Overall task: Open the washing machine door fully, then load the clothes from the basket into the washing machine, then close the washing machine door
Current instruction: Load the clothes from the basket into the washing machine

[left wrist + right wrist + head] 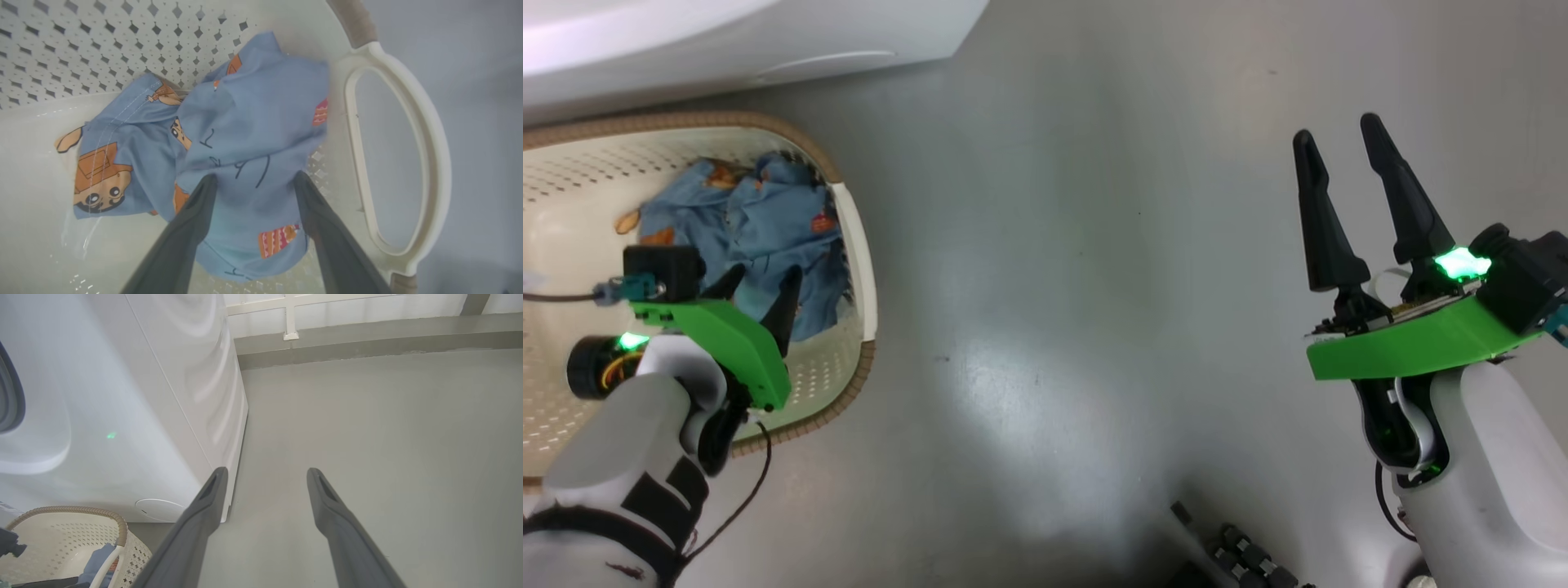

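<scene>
Left gripper (255,176): jaws wide, nothing clamped. Blue cartoon-print clothes (249,118) lie centre of left wrist view, between jaws, inside basket (433,163) at handle end. Left arm nearer; right gripper (1338,129) wide, empty, right of head view.

No legible text; dark scribbles on clothes (245,134) unreadable.

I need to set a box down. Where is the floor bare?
Bare floor between the basket and the right pincer, up to the washing machine. Crowded: inside the basket, where the clothes lie with the left pincer over them.
</scene>
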Controlling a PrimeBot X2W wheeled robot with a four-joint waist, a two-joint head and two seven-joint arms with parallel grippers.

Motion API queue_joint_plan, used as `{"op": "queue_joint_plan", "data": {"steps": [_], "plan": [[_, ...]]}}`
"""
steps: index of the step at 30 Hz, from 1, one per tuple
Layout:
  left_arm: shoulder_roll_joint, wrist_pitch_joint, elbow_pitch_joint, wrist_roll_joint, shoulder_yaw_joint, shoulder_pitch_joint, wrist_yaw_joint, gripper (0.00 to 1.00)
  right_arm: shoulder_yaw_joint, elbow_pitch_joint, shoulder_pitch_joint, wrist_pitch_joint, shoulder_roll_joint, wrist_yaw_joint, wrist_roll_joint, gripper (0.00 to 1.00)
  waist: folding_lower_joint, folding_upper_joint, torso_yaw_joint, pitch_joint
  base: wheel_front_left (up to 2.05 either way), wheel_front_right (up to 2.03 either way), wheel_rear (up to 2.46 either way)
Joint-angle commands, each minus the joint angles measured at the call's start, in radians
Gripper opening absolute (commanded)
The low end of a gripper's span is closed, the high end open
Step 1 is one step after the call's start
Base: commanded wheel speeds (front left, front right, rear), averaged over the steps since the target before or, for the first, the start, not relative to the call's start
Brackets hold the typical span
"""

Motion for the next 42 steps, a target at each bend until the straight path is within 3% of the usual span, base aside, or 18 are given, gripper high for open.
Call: {"op": "queue_joint_plan", "data": {"steps": [1, 11, 14, 15, 25, 35, 42], "plan": [[0.032, 0.001, -0.015, -0.008, 0.014, -0.004, -0.003, 1.00, 0.018, -0.024, 0.013, -0.008, -0.004, 0.004, -0.002, 1.00, -0.0001, -0.0001, -0.007, 0.010, 0.00, 0.00, 0.00], [0.067, 0.003, -0.029, -0.111, -0.107, -0.059, -0.003, 1.00, 0.033, -0.028, 0.003, -0.008, 0.005, 0.004, -0.003, 1.00, -0.0001, -0.0001, -0.022, 0.032, 0.00, 0.00, 0.00], [0.070, 0.001, -0.027, -0.139, -0.139, -0.065, -0.003, 0.15, 0.036, -0.026, 0.003, -0.008, 0.005, 0.004, -0.003, 1.00, -0.0001, -0.0001, -0.025, 0.031, 0.00, 0.00, 0.00], [0.072, -0.002, -0.025, -0.148, -0.147, -0.067, -0.003, 0.00, 0.036, -0.025, 0.003, -0.008, 0.004, 0.004, -0.003, 1.00, -0.0001, -0.0001, -0.026, 0.030, 0.00, 0.00, 0.00], [0.059, -0.084, 0.008, -0.243, -0.194, -0.058, -0.003, 0.00, 0.026, -0.017, 0.008, -0.008, -0.006, 0.004, -0.006, 1.00, -0.0001, -0.0001, 0.004, -0.033, 0.00, 0.00, 0.00], [0.048, -0.178, 0.011, -0.312, -0.188, 0.042, -0.003, 0.00, 0.023, 0.011, 0.044, -0.008, -0.028, 0.004, -0.002, 1.00, -0.0001, -0.0001, 0.070, -0.193, 0.00, 0.00, 0.00], [0.055, -0.184, -0.055, -0.262, -0.082, 0.134, -0.003, 0.00, 0.019, 0.033, 0.118, -0.008, -0.057, 0.004, 0.004, 1.00, -0.0001, -0.0001, 0.123, -0.334, 0.00, 0.00, 0.00]]}}
